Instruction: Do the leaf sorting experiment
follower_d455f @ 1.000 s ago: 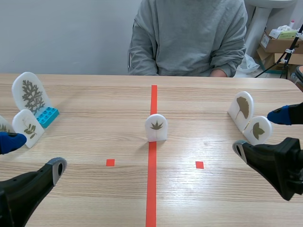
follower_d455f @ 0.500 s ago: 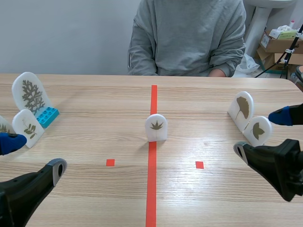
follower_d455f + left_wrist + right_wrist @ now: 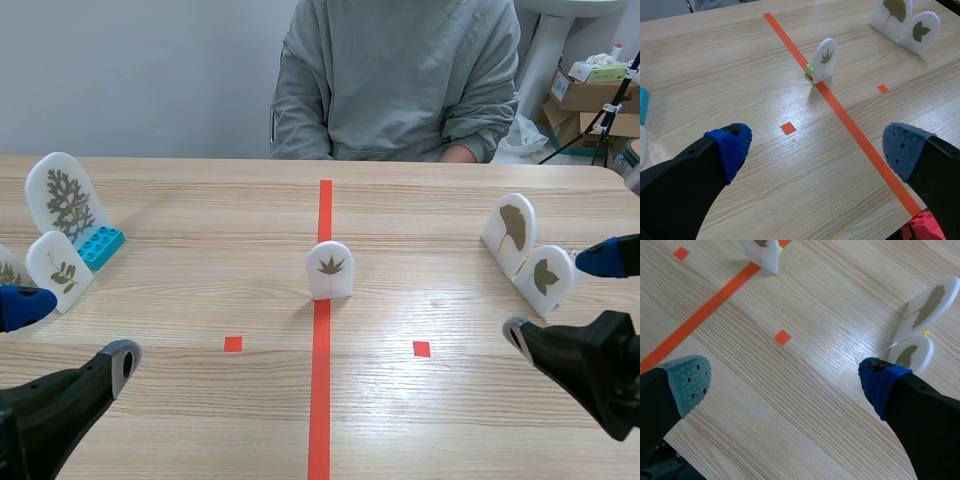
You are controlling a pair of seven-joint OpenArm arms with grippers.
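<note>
On the red tape line (image 3: 320, 400), the small leaf card (image 3: 329, 270) stands upright, well ahead of and between the left claw (image 3: 75, 330) and right claw (image 3: 552, 296), both spread wide and holding nothing.

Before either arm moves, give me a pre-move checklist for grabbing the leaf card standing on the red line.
1. Left pincer open and empty: ok.
2. Right pincer open and empty: ok.
3. Centre leaf card upright on the red tape line, apart from both pincers: ok.
4. No hand of the person over the table: ok.
5. Right pincer clear of the nearer right-side card: cannot tell; its blue pad looks very close to that card.
6. Which side the centre leaf card belongs on: cannot tell; no sorting rule shows.
</note>
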